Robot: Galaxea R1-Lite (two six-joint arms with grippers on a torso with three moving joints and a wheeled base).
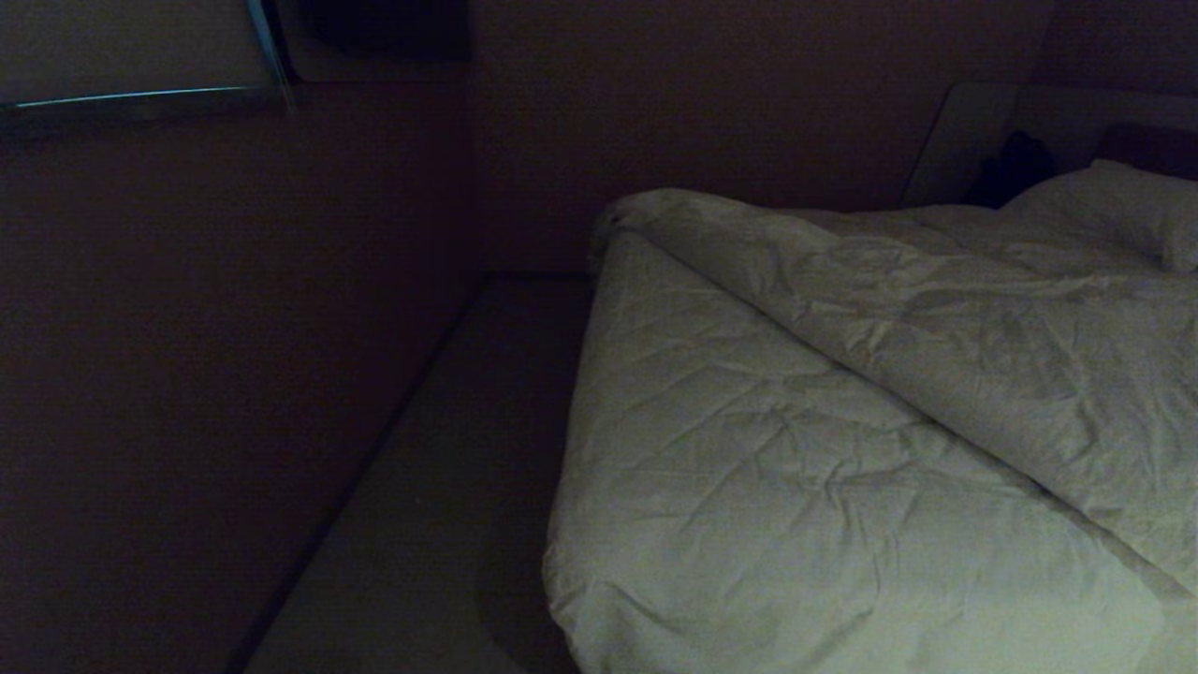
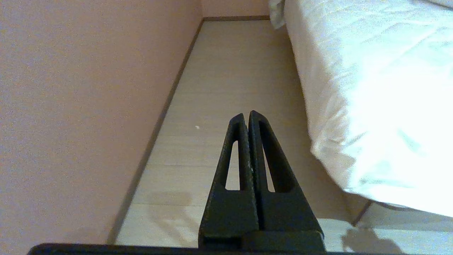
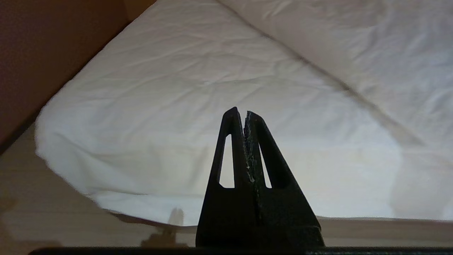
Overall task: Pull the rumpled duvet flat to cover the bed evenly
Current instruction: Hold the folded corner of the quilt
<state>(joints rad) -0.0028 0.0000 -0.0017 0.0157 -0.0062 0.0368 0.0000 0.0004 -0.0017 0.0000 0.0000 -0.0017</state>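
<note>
The white, creased duvet (image 1: 796,449) lies rumpled on the bed, whose pale headboard surround (image 1: 969,140) shows at the far right. One thick part is folded back in a diagonal ridge (image 1: 936,318) over the rest. Its near corner droops over the bed's side (image 2: 371,88). My left gripper (image 2: 246,114) is shut and empty above the floor strip beside the bed. My right gripper (image 3: 239,111) is shut and empty, short of the duvet's near corner (image 3: 212,88) and apart from it. Neither arm shows in the head view.
A plain wall (image 1: 234,328) runs along the left, with a narrow strip of pale floor (image 2: 230,71) between it and the bed. A white pillow (image 1: 1114,211) lies at the head end. A dark object (image 1: 1015,168) sits beside it.
</note>
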